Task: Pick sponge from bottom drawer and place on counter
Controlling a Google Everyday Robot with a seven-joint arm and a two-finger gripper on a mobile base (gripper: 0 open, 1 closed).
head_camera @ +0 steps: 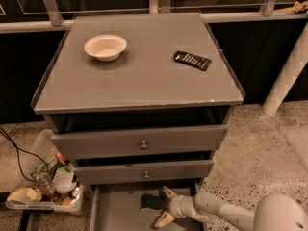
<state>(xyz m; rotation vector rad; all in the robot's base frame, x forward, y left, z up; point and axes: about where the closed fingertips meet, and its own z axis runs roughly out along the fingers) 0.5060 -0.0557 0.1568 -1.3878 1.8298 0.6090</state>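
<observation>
The sponge (pixel 150 202), small and dark green, lies on the floor of the open bottom drawer (pixel 115 211), just under the middle drawer's front. My gripper (pixel 163 206) reaches in from the lower right at the end of a white arm. Its pale fingers (pixel 168 192) are spread open just right of the sponge, one above and one below its level. The counter (pixel 139 76) is the flat grey top of the cabinet.
A white bowl (pixel 105 46) and a black ridged rectangular object (pixel 192 60) sit on the counter. Two upper drawers with round knobs (pixel 143 145) stand slightly pulled out. A tray of clutter (pixel 45 191) sits on the floor at left. A white post (pixel 287 76) stands at right.
</observation>
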